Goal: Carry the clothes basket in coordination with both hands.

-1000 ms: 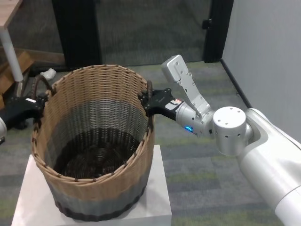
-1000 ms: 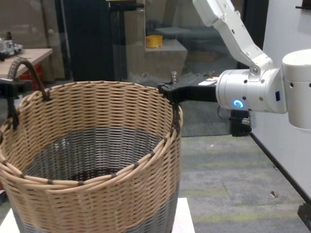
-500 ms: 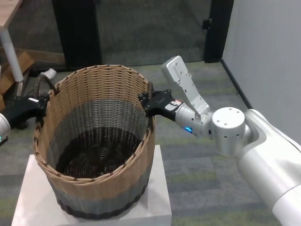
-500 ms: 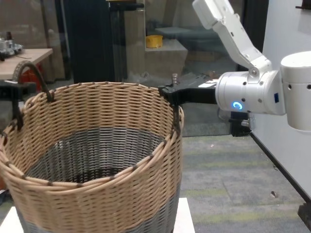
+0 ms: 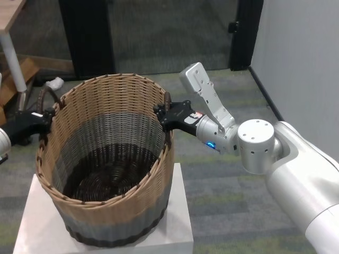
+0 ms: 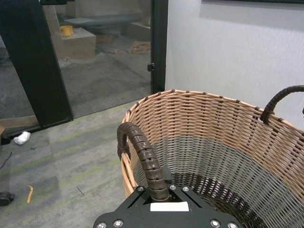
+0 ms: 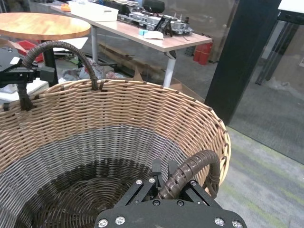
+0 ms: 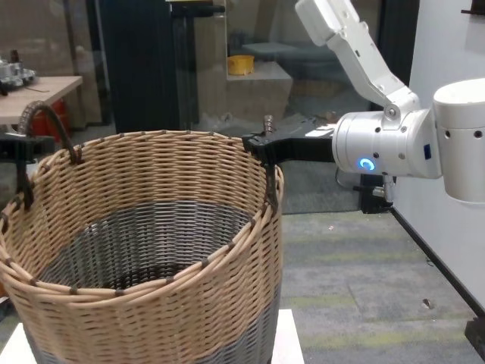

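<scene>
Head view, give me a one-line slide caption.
Both grippers, left and right, clamp the wicker basket's loop handles above a white pedestal.

L gripper (image 5: 45, 117) fingers clamped, R gripper (image 5: 163, 115) fingers clamped, arms apart

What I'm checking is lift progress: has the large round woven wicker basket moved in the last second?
Yes, slightly: in the chest view the wicker basket has sunk and edged toward the robot's left, judged against the yellow tub behind it.
</scene>
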